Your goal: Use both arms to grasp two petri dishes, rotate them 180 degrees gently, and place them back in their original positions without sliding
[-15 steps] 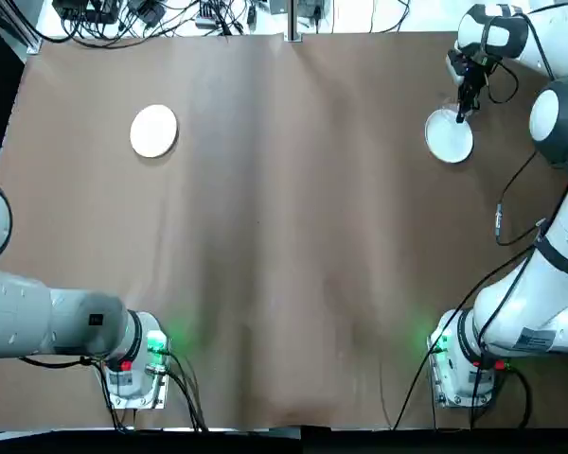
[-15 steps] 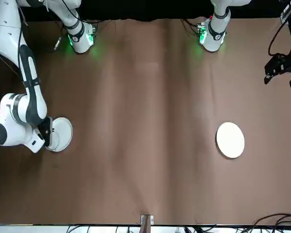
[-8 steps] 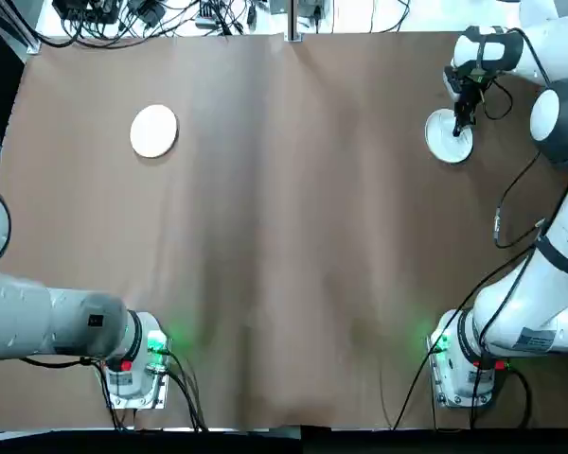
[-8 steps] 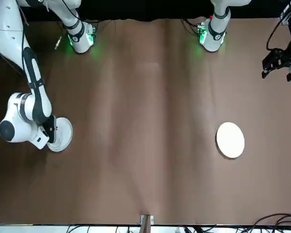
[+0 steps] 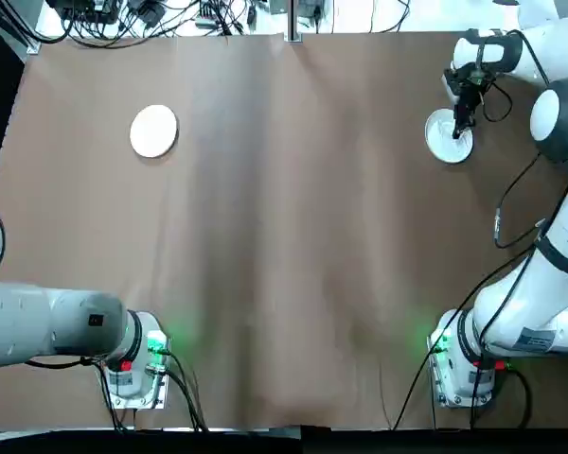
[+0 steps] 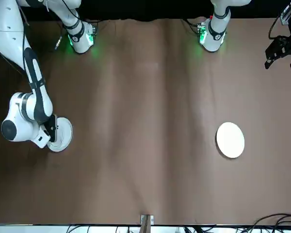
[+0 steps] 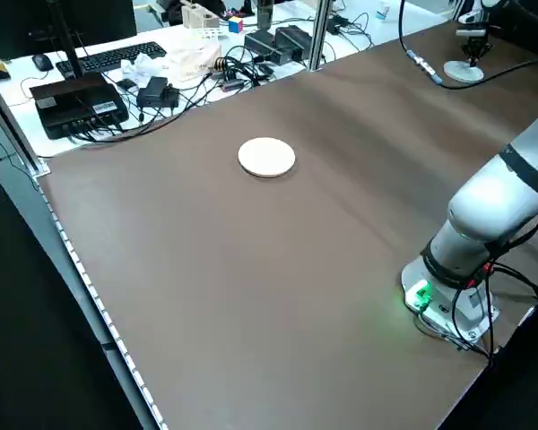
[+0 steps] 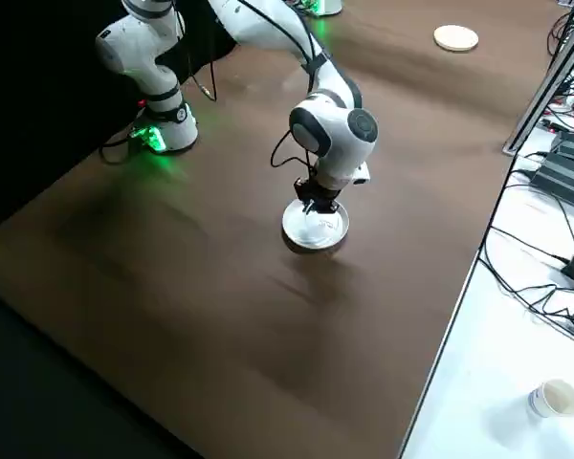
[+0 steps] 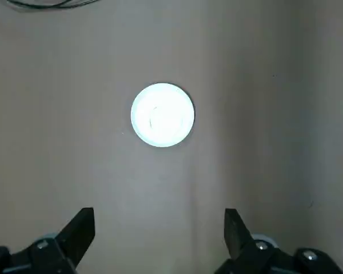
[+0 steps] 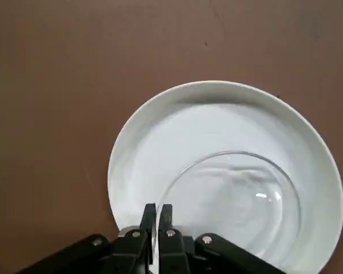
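The plain white plate lies flat at the table's far left, also seen in the front view (image 6: 230, 140). My left gripper (image 6: 280, 50) hangs high over the table's left edge. It is open, and its wrist view shows that plate (image 9: 162, 114) far below, beyond the spread fingers (image 9: 80, 231). A white plate with a clear petri dish (image 5: 445, 144) in it sits at the far right. My right gripper (image 5: 459, 126) points down at it. Its fingers (image 10: 150, 216) are pinched together on the clear dish's rim.
Cables, a keyboard (image 7: 94, 58) and boxes crowd the bench behind the far edge. A paper cup (image 8: 553, 399) stands on the white surface beside the table. The two arm bases (image 5: 137, 364) (image 5: 464, 367) glow green at the near edge.
My right gripper has swung in and lowered the clear dish it holds into the white plate. My left gripper has drifted back toward the base side, still open and far from its plate.
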Motion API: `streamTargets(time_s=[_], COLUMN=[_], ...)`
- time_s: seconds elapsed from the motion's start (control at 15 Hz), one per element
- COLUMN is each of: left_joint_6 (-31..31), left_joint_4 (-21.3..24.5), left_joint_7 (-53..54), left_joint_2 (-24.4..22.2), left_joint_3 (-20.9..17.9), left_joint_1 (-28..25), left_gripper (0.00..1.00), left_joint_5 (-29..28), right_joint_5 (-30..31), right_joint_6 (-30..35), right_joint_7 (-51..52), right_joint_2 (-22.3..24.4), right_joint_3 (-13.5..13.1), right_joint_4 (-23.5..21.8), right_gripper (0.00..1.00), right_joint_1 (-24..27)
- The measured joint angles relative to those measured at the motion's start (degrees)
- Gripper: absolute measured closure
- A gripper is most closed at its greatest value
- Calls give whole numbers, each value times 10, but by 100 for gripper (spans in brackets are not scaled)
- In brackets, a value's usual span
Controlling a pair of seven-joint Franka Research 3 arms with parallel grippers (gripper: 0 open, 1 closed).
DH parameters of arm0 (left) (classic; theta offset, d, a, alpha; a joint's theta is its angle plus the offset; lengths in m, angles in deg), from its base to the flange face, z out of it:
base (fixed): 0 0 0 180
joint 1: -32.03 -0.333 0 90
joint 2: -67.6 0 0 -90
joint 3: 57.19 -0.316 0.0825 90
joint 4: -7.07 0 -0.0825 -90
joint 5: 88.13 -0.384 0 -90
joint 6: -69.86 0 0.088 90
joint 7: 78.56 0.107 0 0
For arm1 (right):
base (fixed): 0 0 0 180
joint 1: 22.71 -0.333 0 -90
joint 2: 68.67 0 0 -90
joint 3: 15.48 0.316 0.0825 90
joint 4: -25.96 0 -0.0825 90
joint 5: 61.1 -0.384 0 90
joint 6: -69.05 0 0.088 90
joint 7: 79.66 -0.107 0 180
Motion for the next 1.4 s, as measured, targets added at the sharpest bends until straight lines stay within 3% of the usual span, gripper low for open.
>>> streamTargets(time_s=[0.33, 0.8, 0.87, 1.13, 1.4], left_joint_6=[8, 19, 20, 20, 20], left_joint_4=[7, -2, -16, -35, -41], left_joint_7=[-42, -47, -46, -45, -45], left_joint_2=[5, 58, 78, 95, 97], left_joint_3=[3, 31, 32, 35, 37], left_joint_1=[2, -2, -2, -2, -2], left_gripper=[0, 0, 0, 0, 0], left_joint_5=[2, 2, 2, 2, 2], right_joint_5=[0, -3, -3, -5, -6], right_joint_6=[-1, 14, 44, 119, 154], right_joint_7=[0, -2, -13, -55, -73], right_joint_2=[0, 2, 5, 15, 18], right_joint_3=[0, 0, 0, 3, 4], right_joint_4=[-2, 9, 37, 122, 189], right_gripper=[87, 19, 2, 0, 0], right_joint_1=[0, 8, 9, 1, -11])
